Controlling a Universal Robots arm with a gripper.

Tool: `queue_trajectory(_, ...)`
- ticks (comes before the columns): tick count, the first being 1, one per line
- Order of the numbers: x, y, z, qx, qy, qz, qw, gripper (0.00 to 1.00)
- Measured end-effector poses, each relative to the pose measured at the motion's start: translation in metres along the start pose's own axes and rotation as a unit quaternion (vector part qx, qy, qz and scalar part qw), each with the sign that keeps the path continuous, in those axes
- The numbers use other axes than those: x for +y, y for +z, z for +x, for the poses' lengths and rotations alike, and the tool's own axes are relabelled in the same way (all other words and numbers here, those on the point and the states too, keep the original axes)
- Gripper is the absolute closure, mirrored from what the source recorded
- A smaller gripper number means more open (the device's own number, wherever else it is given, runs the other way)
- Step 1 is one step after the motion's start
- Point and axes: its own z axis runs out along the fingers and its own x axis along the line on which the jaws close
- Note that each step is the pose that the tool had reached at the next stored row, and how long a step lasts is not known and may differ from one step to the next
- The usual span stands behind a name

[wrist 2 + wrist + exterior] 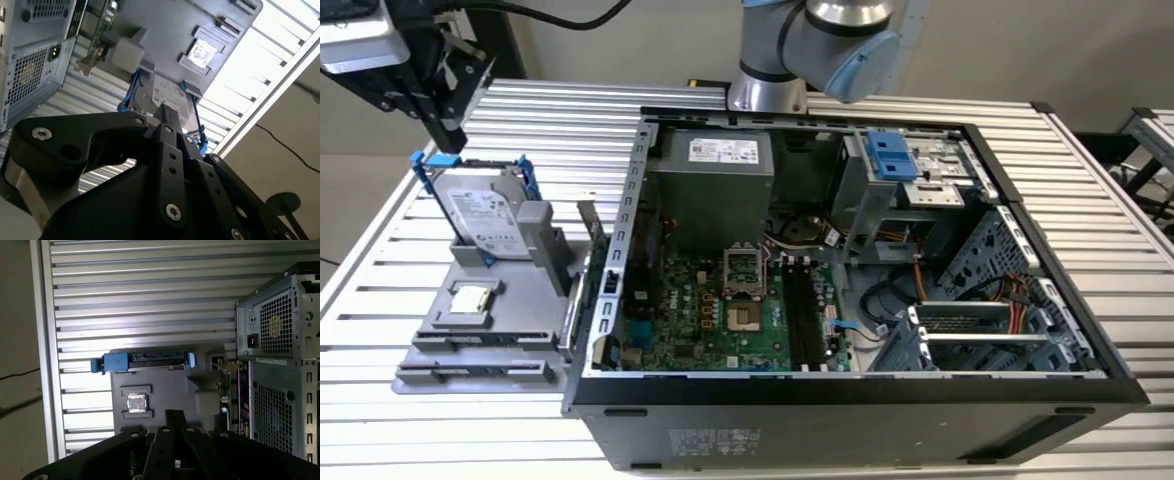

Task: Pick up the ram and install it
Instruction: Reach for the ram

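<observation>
The case point(854, 410) stands nearest, its open top showing the board point(707, 320) (the slots are too dark to read). At the exterior view's left, the grey holder point(527, 300) carries what reads as the ram point(480, 344) in its front groove. It is a thin dark strip, chips not discernible, with its long axis running across the exterior view. Behind it stands the drive point(487, 215). Above that hangs the gripper point(451, 140), jaws closed together and gripping nothing, its upper body cut off.

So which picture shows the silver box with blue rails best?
The exterior view: the hard drive stands on end with its broad labelled side showing. The first wrist view catches it edge-on; in the second wrist view the gripper hides part of it.
</observation>
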Motion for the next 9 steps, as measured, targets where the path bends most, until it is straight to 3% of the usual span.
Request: queue_trajectory(9,-0.0411,0.0006,-0.0029,0.0016,0.0,0.0001,1.0,1.0)
